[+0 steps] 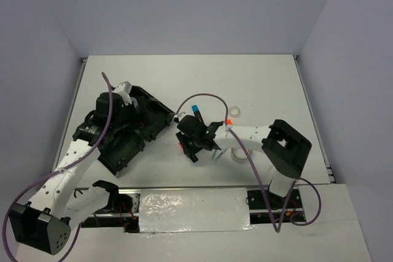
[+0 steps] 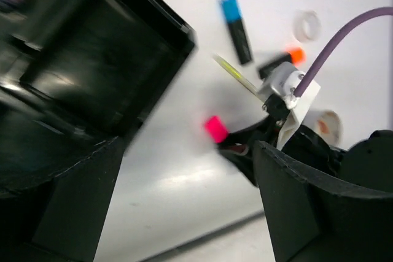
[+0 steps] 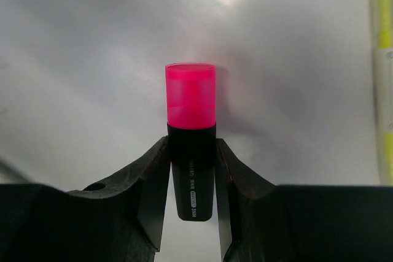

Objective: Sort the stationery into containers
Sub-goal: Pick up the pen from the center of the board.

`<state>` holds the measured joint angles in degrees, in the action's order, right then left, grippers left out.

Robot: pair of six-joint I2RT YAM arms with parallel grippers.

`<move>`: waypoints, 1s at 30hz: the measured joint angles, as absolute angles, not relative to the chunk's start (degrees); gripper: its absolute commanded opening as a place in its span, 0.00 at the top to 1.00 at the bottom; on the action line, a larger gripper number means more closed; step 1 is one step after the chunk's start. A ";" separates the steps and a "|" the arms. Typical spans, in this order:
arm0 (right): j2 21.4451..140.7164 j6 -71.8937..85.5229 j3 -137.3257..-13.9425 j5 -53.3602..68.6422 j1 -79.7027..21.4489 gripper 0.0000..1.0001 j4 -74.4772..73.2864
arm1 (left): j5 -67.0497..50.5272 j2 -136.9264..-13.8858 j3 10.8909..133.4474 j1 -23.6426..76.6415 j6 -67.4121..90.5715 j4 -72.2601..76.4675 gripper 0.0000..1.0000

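My right gripper (image 3: 191,154) is shut on a black highlighter with a pink end (image 3: 191,108) and holds it just above the white table. In the top view this gripper (image 1: 189,144) is right of the black organiser tray (image 1: 123,148). My left gripper (image 1: 135,110) hovers over the tray's far end. Its jaws are open and empty in the left wrist view (image 2: 184,213), with the tray (image 2: 92,59) to their left. A blue-ended highlighter (image 2: 236,23), an orange-ended highlighter (image 2: 284,61), a thin yellow stick (image 2: 236,73), a clear ring (image 2: 306,26) and a beige tape roll (image 2: 330,127) lie on the table.
The right arm's purple cable (image 1: 202,97) loops above the loose items. The blue highlighter (image 1: 196,110), the ring (image 1: 234,113) and the tape roll (image 1: 239,154) sit close around the right arm. The table's near edge has a metal rail (image 1: 196,200).
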<state>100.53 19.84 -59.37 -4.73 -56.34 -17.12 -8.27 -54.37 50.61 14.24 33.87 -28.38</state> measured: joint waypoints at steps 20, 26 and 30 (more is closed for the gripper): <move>75.20 25.30 -53.58 2.48 -59.29 0.77 -2.50 | -13.39 -53.95 45.23 28.93 49.30 -13.10 0.47; 74.08 26.24 -52.95 2.26 -59.29 0.77 -1.30 | -13.74 -54.41 45.19 29.50 49.93 -12.12 0.58; 74.06 26.96 -52.95 1.65 -59.29 0.77 0.36 | -13.85 -54.41 45.19 29.98 49.93 -11.97 0.43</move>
